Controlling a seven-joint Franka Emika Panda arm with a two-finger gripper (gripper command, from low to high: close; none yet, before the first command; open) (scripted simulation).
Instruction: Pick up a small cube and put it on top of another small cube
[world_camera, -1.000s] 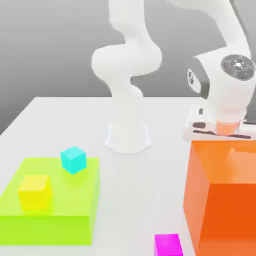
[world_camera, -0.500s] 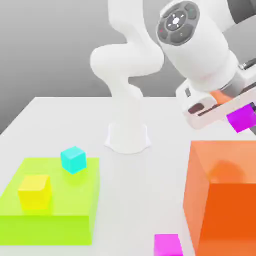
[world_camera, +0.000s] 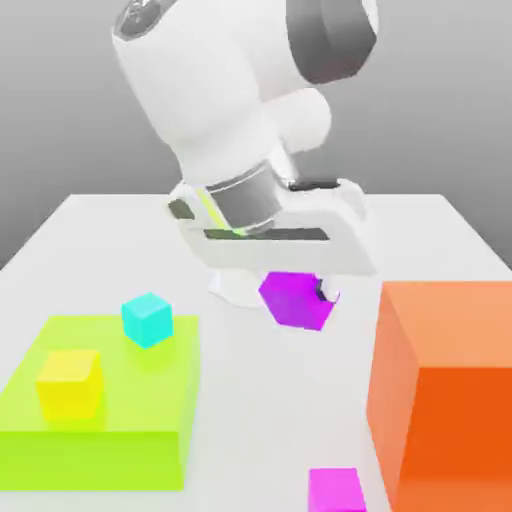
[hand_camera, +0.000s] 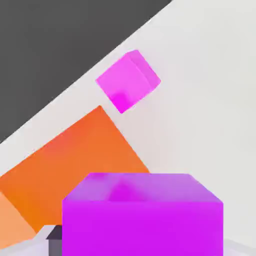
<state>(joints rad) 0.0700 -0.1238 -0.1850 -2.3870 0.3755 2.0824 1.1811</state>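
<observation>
Purple cube (world_camera: 294, 299) — clamped in claw (world_camera: 300, 298)

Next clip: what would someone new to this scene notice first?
The white robot arm's gripper carries a small magenta-purple cube in mid-air over the white table. A big orange block fills the exterior view's right, with a second magenta cube lying at its foot. On the left, a lime-green slab bears a cyan cube and a yellow cube.

no text, label, brand, number or sign can be read anywhere. the cubes, the blocks and the arm all carry plain, unmarked surfaces.
</observation>
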